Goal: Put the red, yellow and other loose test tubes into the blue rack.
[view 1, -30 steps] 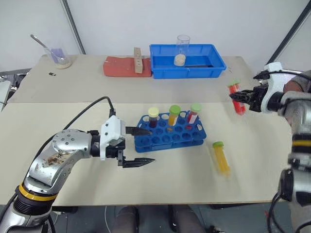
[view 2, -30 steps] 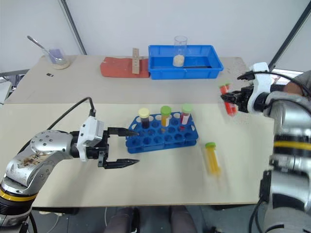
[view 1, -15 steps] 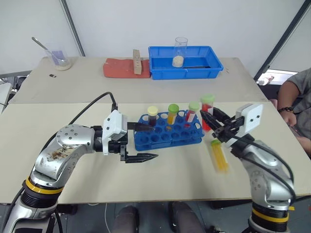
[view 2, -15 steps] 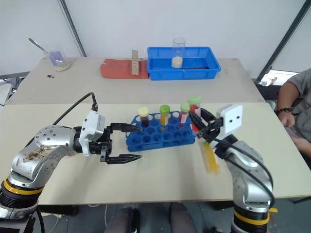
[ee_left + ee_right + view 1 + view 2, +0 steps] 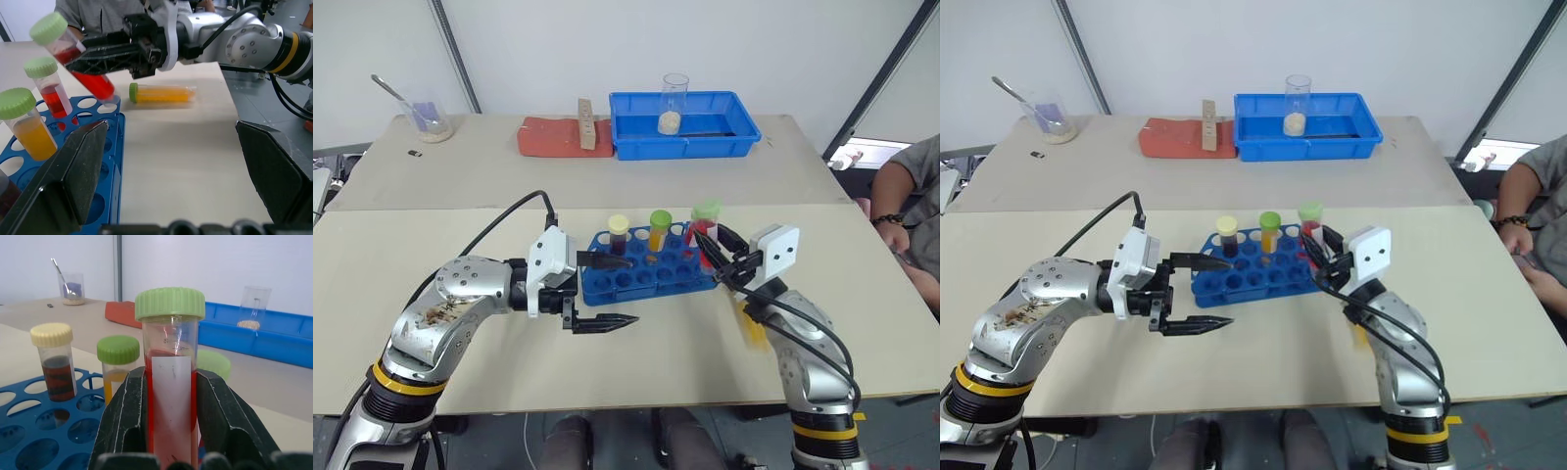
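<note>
Now | right end effector (image 5: 717, 257) clamps red tube (image 5: 80, 59), tilted above rack (image 5: 651, 274) | left end effector (image 5: 604, 291) wide open, empty | straighten tube over a free hole before lowering.

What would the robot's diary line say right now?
right gripper: shut on red tube, over blue rack | left gripper: open, beside rack | yellow tube: lying on table

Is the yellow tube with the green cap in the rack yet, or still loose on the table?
Still loose: the yellow tube lies on its side on the table, apart from the blue rack.
</note>
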